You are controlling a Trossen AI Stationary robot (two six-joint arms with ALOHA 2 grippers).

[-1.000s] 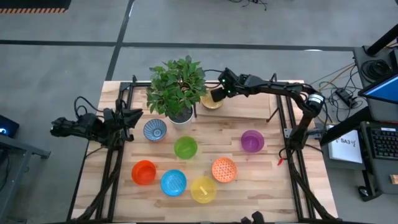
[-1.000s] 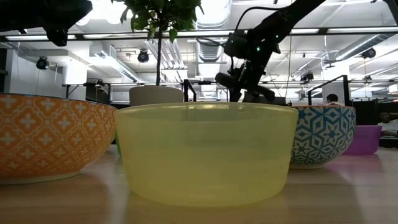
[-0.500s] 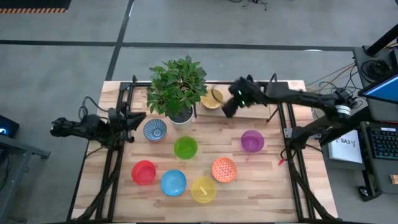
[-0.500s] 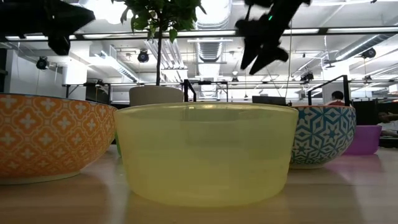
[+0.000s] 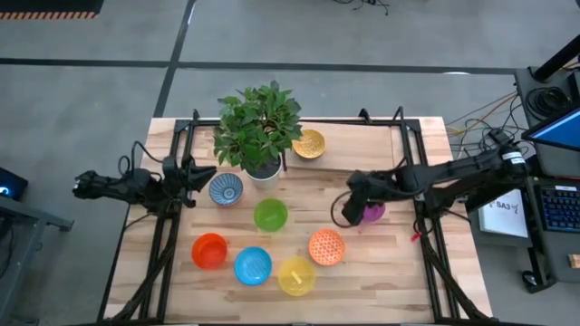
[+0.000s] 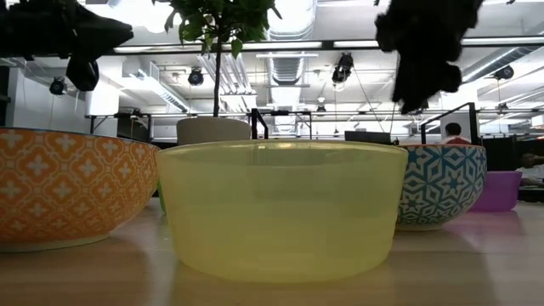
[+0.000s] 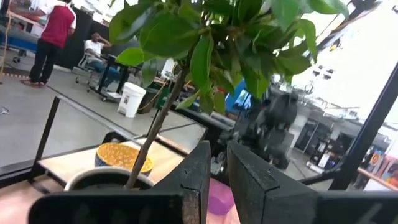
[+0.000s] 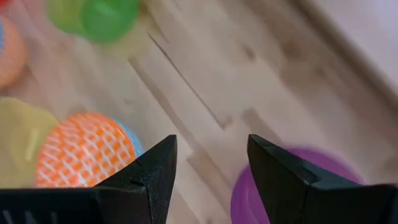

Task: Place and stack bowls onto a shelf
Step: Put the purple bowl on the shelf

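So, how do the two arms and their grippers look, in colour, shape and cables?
Both arms are dark, slim and jointed, with thin black cables looping along them. The left gripper has two flat, black, blade-like fingers with squared edges. The right gripper has two matte black fingers, broad and angular. No markings show.

The right arm's tool [image 5: 348, 210] has swung away from the shelf's light-wood plank [image 5: 353, 145] at the back of the worktop, where a second ago it sat over the small round yellow patterned bowl [image 5: 309, 143]. It passed beside that bowl and now hangs over the small plain purple bowl [image 5: 371, 212], partly covering it from above. The yellow patterned bowl is left uncovered on the plank. The tool's two dark fingers [image 8: 147, 171] have spread wider and stand apart with nothing between them. The left arm's tool [image 5: 201, 171] has shifted slightly.
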